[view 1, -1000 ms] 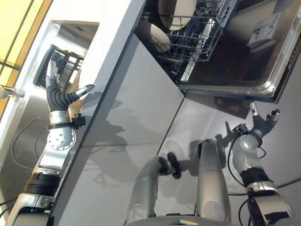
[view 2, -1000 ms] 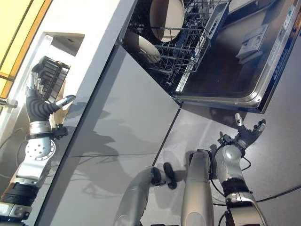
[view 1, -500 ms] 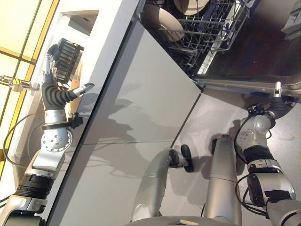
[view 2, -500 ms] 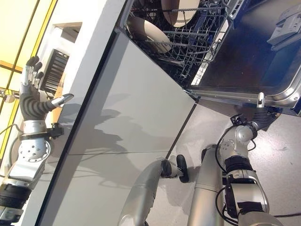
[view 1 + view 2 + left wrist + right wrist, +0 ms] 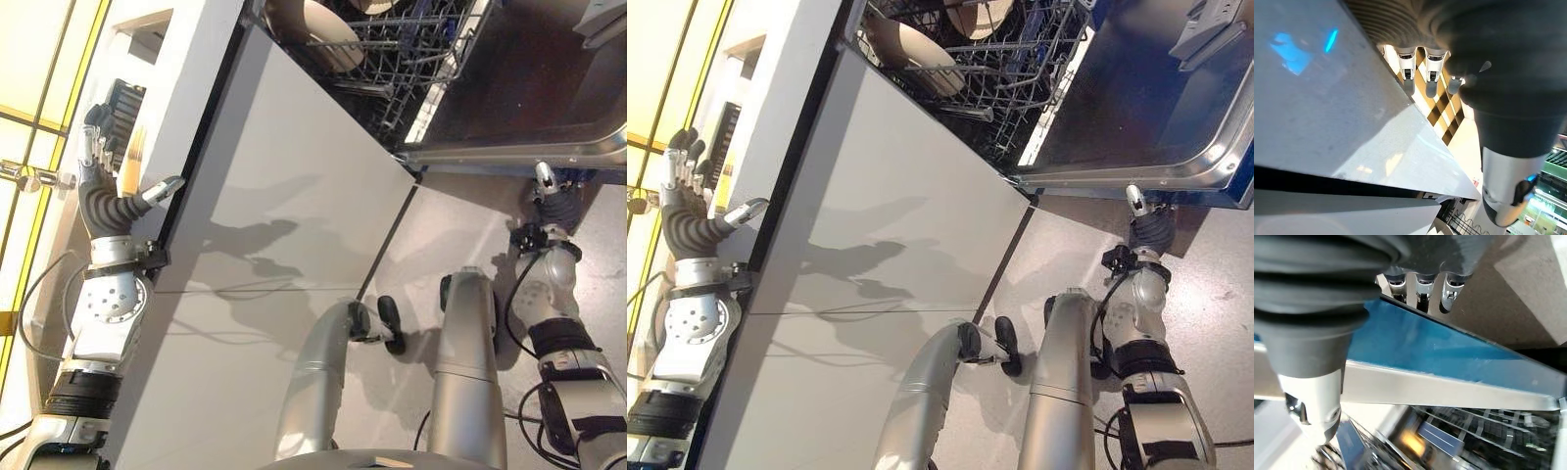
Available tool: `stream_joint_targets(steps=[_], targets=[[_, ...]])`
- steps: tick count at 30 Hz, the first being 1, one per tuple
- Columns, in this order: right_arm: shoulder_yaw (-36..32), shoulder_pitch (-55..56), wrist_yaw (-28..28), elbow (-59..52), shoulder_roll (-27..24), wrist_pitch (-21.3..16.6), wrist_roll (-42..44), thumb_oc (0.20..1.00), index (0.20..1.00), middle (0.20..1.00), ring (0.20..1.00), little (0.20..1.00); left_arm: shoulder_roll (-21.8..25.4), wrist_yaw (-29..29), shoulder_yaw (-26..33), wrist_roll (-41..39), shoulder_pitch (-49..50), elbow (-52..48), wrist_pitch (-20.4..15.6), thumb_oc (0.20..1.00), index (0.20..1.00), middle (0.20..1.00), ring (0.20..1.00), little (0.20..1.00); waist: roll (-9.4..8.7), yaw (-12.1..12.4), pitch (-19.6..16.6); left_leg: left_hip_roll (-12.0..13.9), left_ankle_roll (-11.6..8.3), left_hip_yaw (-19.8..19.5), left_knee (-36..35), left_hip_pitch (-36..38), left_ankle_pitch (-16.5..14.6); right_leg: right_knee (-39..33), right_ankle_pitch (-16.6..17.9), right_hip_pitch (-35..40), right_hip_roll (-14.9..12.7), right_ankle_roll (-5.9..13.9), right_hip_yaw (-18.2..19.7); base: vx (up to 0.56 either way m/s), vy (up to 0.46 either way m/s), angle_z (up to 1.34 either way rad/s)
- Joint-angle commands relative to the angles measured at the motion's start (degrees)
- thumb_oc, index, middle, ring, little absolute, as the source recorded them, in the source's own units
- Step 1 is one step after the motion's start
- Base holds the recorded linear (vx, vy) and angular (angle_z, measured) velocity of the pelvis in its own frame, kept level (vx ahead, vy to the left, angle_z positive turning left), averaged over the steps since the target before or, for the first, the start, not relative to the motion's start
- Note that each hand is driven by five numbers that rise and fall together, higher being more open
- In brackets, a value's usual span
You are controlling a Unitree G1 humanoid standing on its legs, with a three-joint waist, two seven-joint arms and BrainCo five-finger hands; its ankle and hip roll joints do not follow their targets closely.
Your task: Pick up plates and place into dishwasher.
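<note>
done: two plates point(image 5: 911, 49) are seen racked in the dishwasher point(image 5: 509, 78)
left hand point(image 5: 98, 191): spread, empty, above the counter point(image 5: 191, 69)
right hand point(image 5: 1146, 225): under the door edge, fingers spread
left: more plates, if any

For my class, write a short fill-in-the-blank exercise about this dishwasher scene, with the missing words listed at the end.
1. The dishwasher door is ____.
2. The plate stands in the wire ____.
3. The left hand is raised by the countertop with fingers ____.
4. The right hand reaches under the edge of the ____.

Missing words: open; rack; open; door
</note>
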Motion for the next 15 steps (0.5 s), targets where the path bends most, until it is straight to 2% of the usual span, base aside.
stream_joint_targets(steps=[1,2,4,11,15], targets=[[6.4,-14.8,9.2,-22.5,-2.5,-2.8,-13.3,1.0,1.0,1.0,1.0,1.0,-3.8,-4.1,-4.5,-0.4,-0.5,0.3,3.4,1.0,1.0,1.0,1.0,1.0,-0.91,-2.2,9.2,1.5,2.83,-0.7,-7.3,2.0,5.0,1.3,-6.1,9.9,0.4,-2.21,-5.6,-0.05,0.035,0.0],[6.4,-14.6,8.7,-23.9,-2.5,-2.2,-14.2,1.0,1.0,1.0,1.0,1.0,-3.8,-4.2,-4.1,-0.4,-0.6,0.0,3.8,1.0,1.0,1.0,1.0,1.0,-1.03,-1.9,9.2,1.9,3.14,-0.7,-10.0,2.6,7.4,-1.2,-3.8,10.2,0.6,-2.42,-6.5,-0.05,0.041,0.03],[6.6,-14.2,9.1,-26.1,-2.5,-1.8,-15.8,1.0,1.0,1.0,1.0,1.0,-3.7,-4.4,-3.4,-0.6,-0.5,-0.2,4.3,1.0,1.0,1.0,1.0,1.0,-1.87,-1.4,9.2,2.2,2.97,-1.3,-12.7,4.9,8.4,-4.5,-2.9,12.9,0.9,-2.27,-7.6,-0.01,0.029,0.03],[7.2,-13.3,8.1,-30.4,-0.6,-0.9,-19.9,1.0,1.0,1.0,1.0,1.0,-3.5,-4.4,-2.4,-0.5,-1.3,0.5,5.2,1.0,1.0,1.0,1.0,1.0,-4.95,0.4,9.2,2.1,2.34,-4.0,-21.0,13.2,10.6,-14.3,-0.7,23.6,1.6,-1.58,-11.2,0.04,0.0,0.04],[7.6,-12.0,7.4,-31.3,0.5,-2.2,-20.7,1.0,1.0,1.0,1.0,1.0,-2.9,-5.3,-1.4,0.1,-2.3,1.3,5.6,1.0,1.0,1.0,1.0,1.0,-7.76,2.0,9.2,1.5,2.28,-6.2,-24.7,18.4,11.1,-19.5,0.7,31.4,2.2,-1.4,-13.4,0.05,-0.068,0.1]])
